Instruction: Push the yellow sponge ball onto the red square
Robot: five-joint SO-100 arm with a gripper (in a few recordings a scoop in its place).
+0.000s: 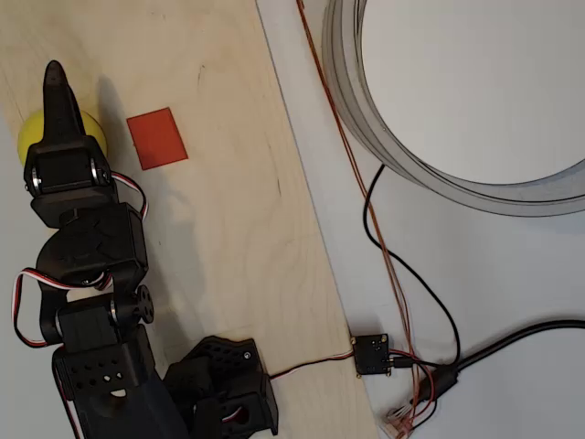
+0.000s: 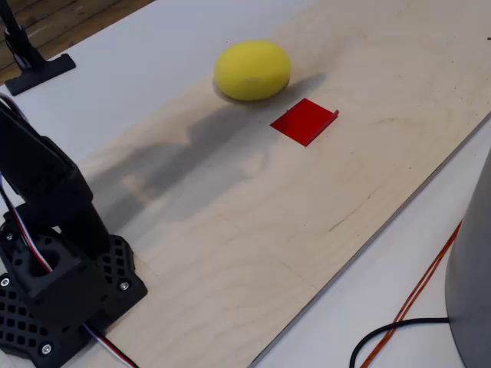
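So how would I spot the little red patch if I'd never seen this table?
Find the pale wooden board lying on the white table. At its far end in the fixed view sits a yellow sponge ball, and just beside it, apart from it, lies the red square. It is the one flat, orange-red thing on the wood, thin as paper.

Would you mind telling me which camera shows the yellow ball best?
The fixed view: the yellow ball sits fully exposed beside the red square. In the overhead view, the arm covers most of it, leaving yellow slivers.
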